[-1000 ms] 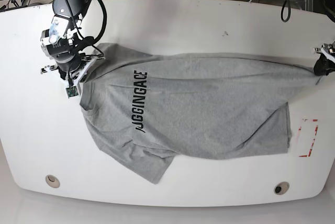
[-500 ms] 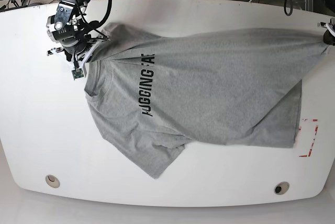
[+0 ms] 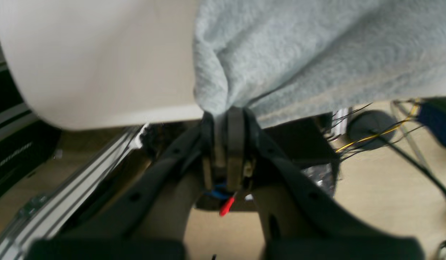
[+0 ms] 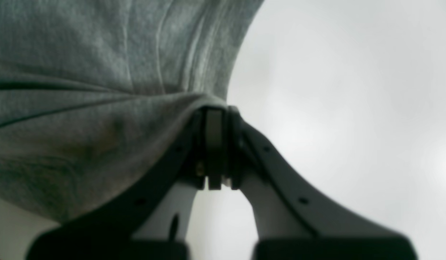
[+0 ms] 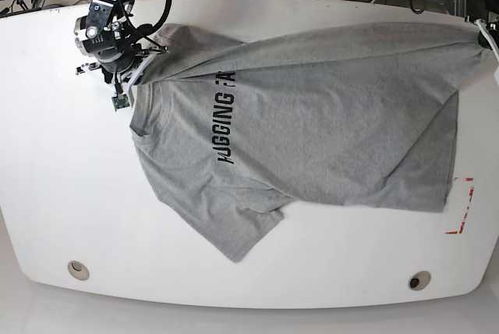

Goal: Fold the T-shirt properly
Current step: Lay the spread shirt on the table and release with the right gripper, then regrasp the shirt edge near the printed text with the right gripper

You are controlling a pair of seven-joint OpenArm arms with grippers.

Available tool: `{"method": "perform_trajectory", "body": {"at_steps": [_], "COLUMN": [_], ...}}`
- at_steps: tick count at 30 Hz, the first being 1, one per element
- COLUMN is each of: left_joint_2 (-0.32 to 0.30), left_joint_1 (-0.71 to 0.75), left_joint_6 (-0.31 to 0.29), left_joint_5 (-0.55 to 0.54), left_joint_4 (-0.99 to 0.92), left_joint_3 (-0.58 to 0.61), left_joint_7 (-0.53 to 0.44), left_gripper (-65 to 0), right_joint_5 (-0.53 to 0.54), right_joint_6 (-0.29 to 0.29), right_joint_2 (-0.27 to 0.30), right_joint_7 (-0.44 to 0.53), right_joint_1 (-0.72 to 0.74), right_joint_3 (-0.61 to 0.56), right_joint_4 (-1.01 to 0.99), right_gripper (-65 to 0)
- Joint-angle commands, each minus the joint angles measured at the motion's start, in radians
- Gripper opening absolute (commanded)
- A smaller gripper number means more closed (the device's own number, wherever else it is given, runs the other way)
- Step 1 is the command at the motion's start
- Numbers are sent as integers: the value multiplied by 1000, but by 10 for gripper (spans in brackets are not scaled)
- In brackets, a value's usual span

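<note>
Dragged toward the table's (image 5: pixel 47 193) far edge, the T-shirt (image 5: pixel 327 139) stretches between left gripper (image 3: pixel 226 119) and right gripper (image 4: pixel 214 112), each pinching cloth: spreading step, next lay it flat.

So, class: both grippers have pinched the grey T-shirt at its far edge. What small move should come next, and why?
Probably lower both arms to lay the held edge flat. The right gripper and left gripper are shut on the T-shirt, stretched taut across the table, with a fold over the lettering.
</note>
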Motion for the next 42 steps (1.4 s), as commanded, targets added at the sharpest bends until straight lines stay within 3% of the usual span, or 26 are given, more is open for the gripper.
{"method": "perform_trajectory", "body": {"at_steps": [1, 5, 7, 10, 14, 20, 25, 34, 42], "left_joint_2": [-27, -27, -27, -27, -24, -18, -18, -18, -18], "left_joint_1": [17, 21, 30, 37, 36, -27, -111, -297, -340], "left_joint_6": [-9, -10, -10, -10, -10, -10, -10, -4, -4], "left_joint_5": [33, 41, 41, 37, 37, -5, -114, -176, -174], "left_joint_4": [14, 15, 15, 17, 41, 92, 92, 91, 91], "left_joint_3": [-11, -13, -11, -14, -17, -16, -19, -11, -14], "left_joint_7": [26, 51, 51, 51, 51, 51, 51, 51, 51], "left_gripper": [-642, -507, -400, -263, -192, -213, -250, -343, -346], "right_joint_5": [2, 2, 2, 2, 32, 149, 207, 204, 198], "right_joint_6": [-7, -3, -1, 2, 50, 117, 117, 122, 123], "right_joint_2": [-2, -37, -60, -89, -92, -89, -63, -37, 8], "right_joint_7": [11, 14, 16, 16, 11, 17, 20, -1, -130], "right_joint_1": [-2, -29, -33, -32, -36, -27, 28, 157, 189], "right_joint_3": [4, 22, 47, 54, 54, 54, 57, 51, 53], "right_joint_4": [21, 41, 59, 67, 72, 73, 69, 55, 56], "right_gripper": [-555, -341, -230, -114, -43, -79, -108, -105, -108]}}
